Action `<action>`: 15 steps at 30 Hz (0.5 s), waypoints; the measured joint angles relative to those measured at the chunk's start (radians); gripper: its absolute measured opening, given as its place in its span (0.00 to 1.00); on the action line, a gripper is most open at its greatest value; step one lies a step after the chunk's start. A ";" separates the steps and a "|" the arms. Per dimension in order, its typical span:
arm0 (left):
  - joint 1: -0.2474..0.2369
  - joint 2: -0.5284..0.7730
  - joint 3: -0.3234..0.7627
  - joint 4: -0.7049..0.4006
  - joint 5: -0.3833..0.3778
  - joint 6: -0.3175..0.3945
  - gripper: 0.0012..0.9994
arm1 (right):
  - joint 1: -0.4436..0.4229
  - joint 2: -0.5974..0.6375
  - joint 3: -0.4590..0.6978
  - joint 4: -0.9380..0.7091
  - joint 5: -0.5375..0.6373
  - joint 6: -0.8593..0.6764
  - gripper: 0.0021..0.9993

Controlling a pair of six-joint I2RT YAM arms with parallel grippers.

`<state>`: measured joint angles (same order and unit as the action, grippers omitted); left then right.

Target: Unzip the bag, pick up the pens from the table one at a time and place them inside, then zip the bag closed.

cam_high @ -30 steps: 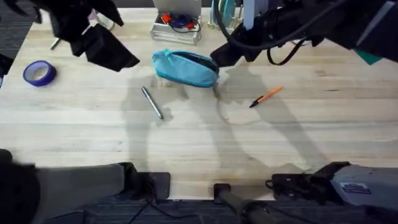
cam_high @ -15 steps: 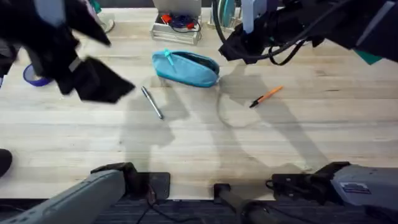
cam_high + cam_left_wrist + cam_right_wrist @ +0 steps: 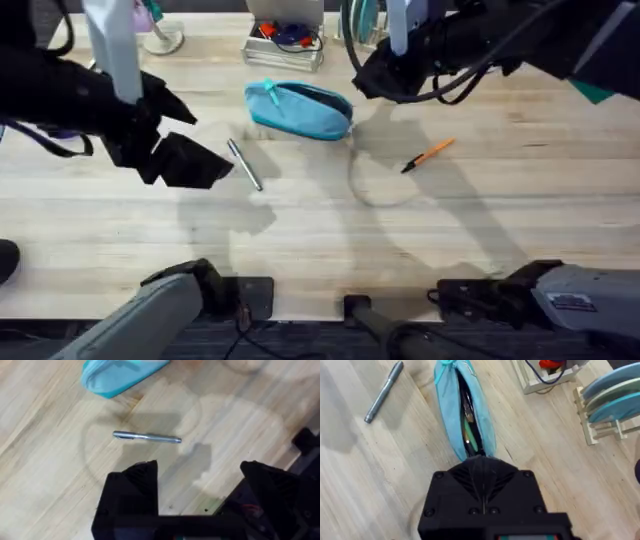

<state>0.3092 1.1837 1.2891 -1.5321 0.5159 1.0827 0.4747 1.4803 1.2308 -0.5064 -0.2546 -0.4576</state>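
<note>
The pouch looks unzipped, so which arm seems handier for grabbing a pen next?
Likely the left. Its gripper hangs open just beside the silver pen, one finger pointing at it in the wrist view. The right gripper sits by the bag.

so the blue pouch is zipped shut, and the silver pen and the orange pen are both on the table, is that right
Not quite: the blue pouch is unzipped; the right wrist view shows its dark inside through the open zipper. The silver pen and the orange pen do lie on the table.

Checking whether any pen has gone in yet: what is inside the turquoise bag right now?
The bag lies unzipped. Through its slit, dark slim items with a green glint show, but they cannot be identified. The fabric sides cover the rest.
</note>
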 joint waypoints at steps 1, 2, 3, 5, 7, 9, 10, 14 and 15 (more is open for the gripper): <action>0.016 0.000 -0.002 0.002 0.009 -0.001 1.00 | 0.000 0.000 0.000 0.000 0.000 0.000 0.03; 0.030 0.000 -0.002 0.005 0.015 -0.002 1.00 | 0.000 0.000 0.000 0.000 0.000 -0.001 0.03; 0.041 0.000 -0.002 0.009 0.017 -0.003 1.00 | 0.000 0.000 0.000 0.000 0.000 -0.006 0.03; 0.062 0.001 -0.002 0.026 0.018 -0.012 1.00 | 0.000 0.000 0.000 -0.003 0.000 -0.025 0.03; 0.078 0.004 -0.002 0.033 0.019 -0.019 1.00 | 0.000 0.000 0.000 -0.012 0.000 -0.052 0.03; 0.085 0.011 -0.002 0.033 0.019 -0.025 1.00 | 0.000 0.001 0.000 -0.021 0.000 -0.085 0.03; 0.085 0.014 -0.002 0.033 0.019 -0.025 1.00 | 0.000 0.003 0.000 -0.022 0.000 -0.099 0.03; 0.085 0.021 -0.002 0.036 0.019 -0.029 1.00 | 0.000 0.026 0.000 -0.022 -0.013 -0.138 0.03; 0.085 0.021 -0.002 0.037 0.019 -0.029 1.00 | 0.000 0.035 0.000 -0.023 -0.019 -0.144 0.03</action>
<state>0.3946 1.2045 1.2869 -1.4952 0.5351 1.0538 0.4747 1.5154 1.2308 -0.5293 -0.2740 -0.6016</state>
